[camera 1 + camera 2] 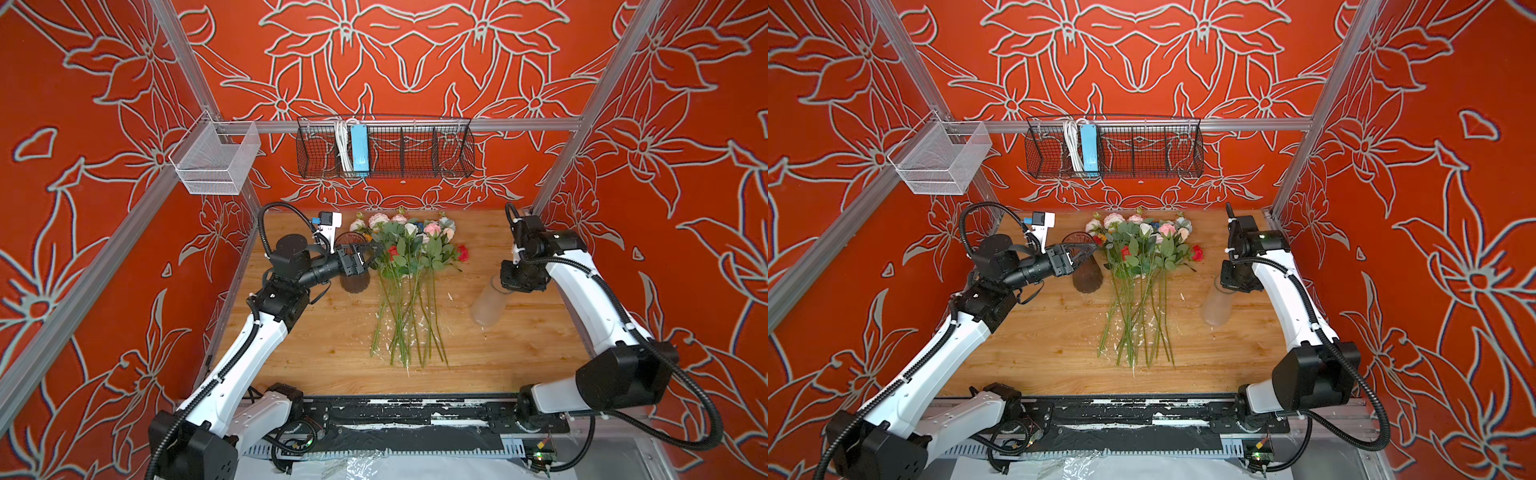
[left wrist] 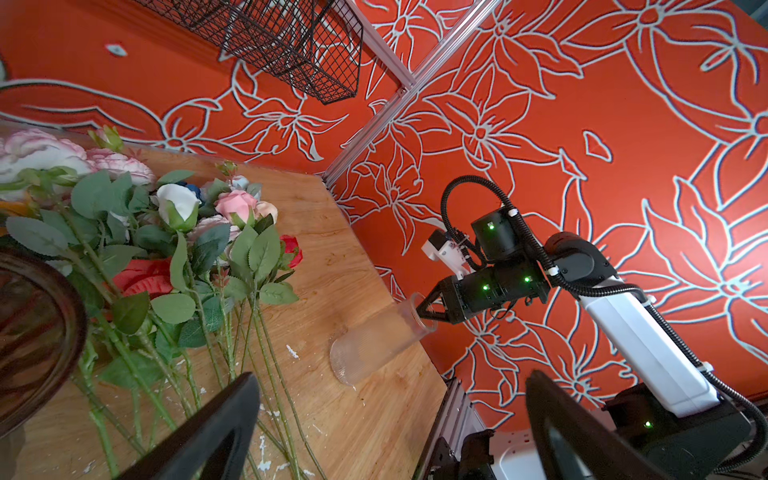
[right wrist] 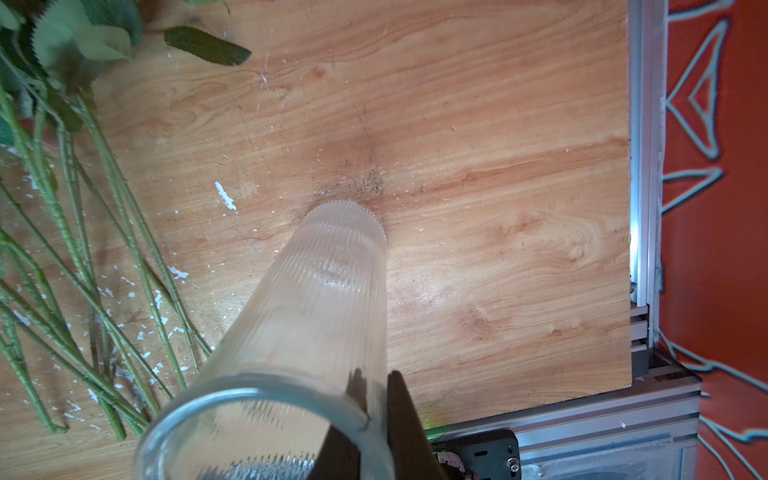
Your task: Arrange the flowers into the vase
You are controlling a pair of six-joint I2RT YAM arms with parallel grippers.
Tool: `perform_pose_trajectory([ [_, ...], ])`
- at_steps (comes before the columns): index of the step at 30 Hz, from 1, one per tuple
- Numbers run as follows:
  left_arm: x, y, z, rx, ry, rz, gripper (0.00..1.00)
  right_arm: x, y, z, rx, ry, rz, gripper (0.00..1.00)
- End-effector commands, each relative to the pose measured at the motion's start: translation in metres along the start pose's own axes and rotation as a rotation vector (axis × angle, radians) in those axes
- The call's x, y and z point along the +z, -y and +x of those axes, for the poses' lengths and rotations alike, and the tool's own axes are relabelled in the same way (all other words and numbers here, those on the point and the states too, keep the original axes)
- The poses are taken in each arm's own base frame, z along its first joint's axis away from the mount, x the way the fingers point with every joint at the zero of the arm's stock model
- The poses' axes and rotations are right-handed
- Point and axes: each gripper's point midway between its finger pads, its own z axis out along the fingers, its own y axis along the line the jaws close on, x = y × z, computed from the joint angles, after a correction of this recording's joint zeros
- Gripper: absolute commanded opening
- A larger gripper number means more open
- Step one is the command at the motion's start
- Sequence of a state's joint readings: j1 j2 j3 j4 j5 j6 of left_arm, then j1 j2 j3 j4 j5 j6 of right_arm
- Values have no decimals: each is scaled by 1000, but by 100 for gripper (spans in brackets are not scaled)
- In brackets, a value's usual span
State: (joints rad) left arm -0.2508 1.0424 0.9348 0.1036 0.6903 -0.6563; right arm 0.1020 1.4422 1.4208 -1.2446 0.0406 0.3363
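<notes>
Brown vase (image 1: 355,283) stands beside the spread left gripper (image 2: 390,378), flowers (image 1: 409,249) beyond; right gripper (image 3: 374,399) pinches clear vase (image 1: 488,305).

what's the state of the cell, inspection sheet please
surface: wooden table, white flecks among the stems
job's things: flowers lying bundled mid-table; clear ribbed vase at right; brown vase at left
clutter: nothing seen
pincers: left pincer open, empty, by the brown vase; right pincer shut on the clear ribbed vase's rim
cables: black hoses along both arms; white cord and blue power strip in wire basket
surroundings: red patterned walls, metal frame, white mesh basket
</notes>
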Motion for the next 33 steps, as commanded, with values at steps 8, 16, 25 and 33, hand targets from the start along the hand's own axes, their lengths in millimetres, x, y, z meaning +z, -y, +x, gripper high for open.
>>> perform_pose_trajectory([
  [8,-1,9,-4,20,8,15,99,7,-11,-43,-36,20,15,14],
  [16,-4,10,-6,45,13,1,99,5,-21,-61,-45,33,-17,41],
  [25,-6,9,-8,55,20,-13,99,-65,-18,-68,-16,186,-70,56],
  [33,-28,-9,-23,46,164,-182,99,-144,-64,-25,7,511,-311,44],
])
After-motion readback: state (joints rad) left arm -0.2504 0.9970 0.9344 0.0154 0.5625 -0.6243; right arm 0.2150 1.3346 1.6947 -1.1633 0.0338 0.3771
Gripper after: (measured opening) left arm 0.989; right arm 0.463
